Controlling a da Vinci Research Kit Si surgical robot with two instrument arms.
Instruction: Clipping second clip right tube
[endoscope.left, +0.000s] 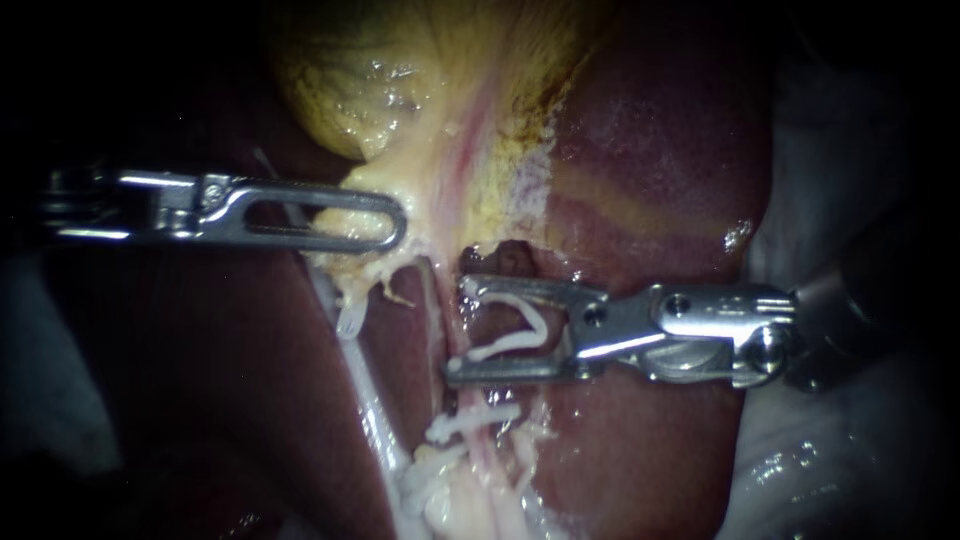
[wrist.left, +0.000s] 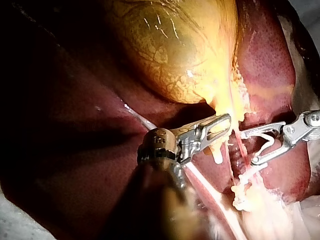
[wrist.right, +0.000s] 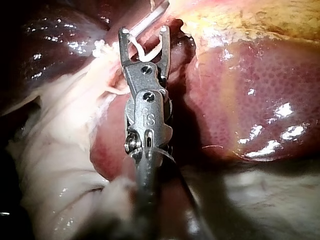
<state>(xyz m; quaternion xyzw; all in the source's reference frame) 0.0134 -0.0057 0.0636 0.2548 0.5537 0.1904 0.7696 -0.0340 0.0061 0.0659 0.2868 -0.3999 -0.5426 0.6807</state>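
Note:
My left instrument (endoscope.left: 392, 222) comes in level from the left. Its slotted jaws are shut on the pale yellow neck of the gallbladder (endoscope.left: 400, 90), also seen in the left wrist view (wrist.left: 224, 123). My right instrument (endoscope.left: 458, 332) holds a white V-shaped clip (endoscope.left: 520, 335) between its wide-spread jaws. The jaw tips sit right at the pink right tube (endoscope.left: 438, 300), which runs down past them. Lower on that tube sits a white clip (endoscope.left: 470, 420). In the right wrist view the jaws (wrist.right: 143, 32) point at a pale tube (wrist.right: 147, 19) just ahead of them.
A whitish left tube (endoscope.left: 365, 390) runs down beside the right one. Dark red liver (endoscope.left: 650, 180) lies behind and to the right of my right instrument. Pale frayed tissue (endoscope.left: 460, 490) gathers below the clip, and white gauze-like material (endoscope.left: 850, 200) lies at the far right.

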